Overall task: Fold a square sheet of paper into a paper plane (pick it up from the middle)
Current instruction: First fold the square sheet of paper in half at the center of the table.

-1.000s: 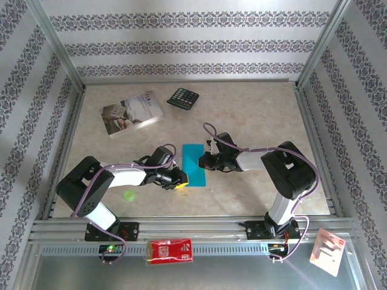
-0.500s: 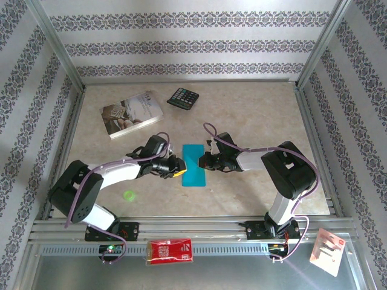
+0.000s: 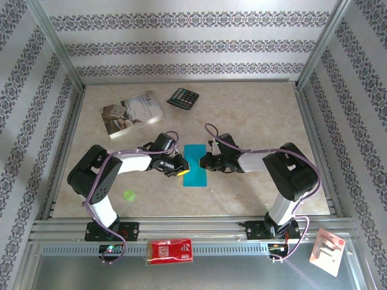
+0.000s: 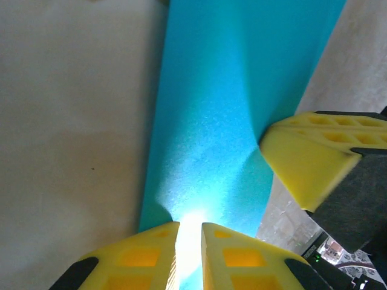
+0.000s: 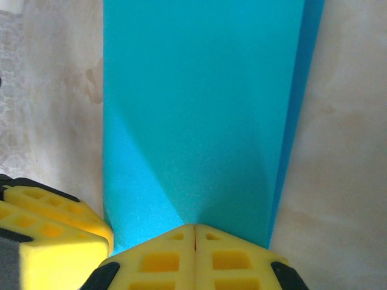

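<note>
Item: the square sheet of paper (image 3: 195, 164), folded to a strip on the desk, directly between our claws, long axis crosswise to both. Right claw (image 3: 204, 161): clenched on the near edge. Left claw (image 3: 180, 171): nearly clenched at the opposite edge; whether it grips, we cannot tell.

Down the middle, top to bottom, blue paper (image 5: 193, 109) (darker second layer along its right side). At bottom centre, right gripper (image 5: 194, 229), pinched shut on the near edge. At lower left, left gripper's finger (image 5: 51, 226).
</note>
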